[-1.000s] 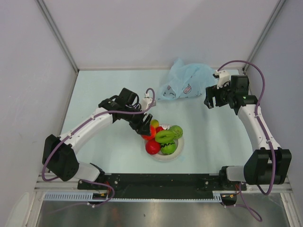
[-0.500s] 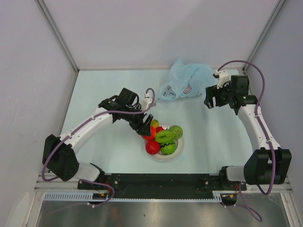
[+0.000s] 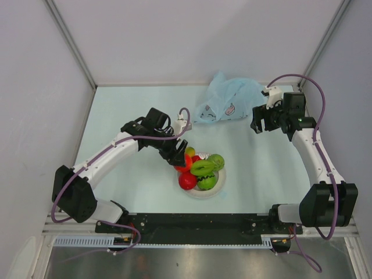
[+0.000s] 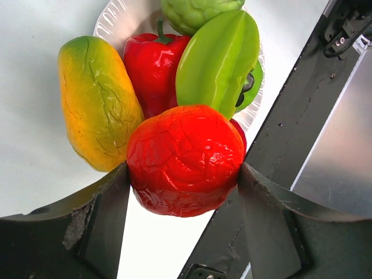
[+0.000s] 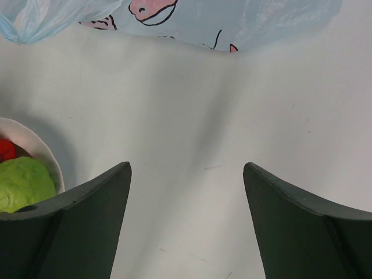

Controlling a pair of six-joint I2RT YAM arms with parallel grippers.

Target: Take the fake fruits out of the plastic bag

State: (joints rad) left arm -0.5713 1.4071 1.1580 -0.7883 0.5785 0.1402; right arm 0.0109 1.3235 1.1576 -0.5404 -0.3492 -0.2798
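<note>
One red fruit [image 4: 185, 160] clamped, left tool [image 4: 183, 174] wide.

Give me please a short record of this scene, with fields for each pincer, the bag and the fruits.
Plastic bag: crumpled, far side of the table
Left pincer: shut on the wrinkled red fruit, by the white plate
Right pincer: open, empty, near the plastic bag
Piled at plate: yellow-orange fruit, red pepper, green star fruit, bumpy green fruit
</note>
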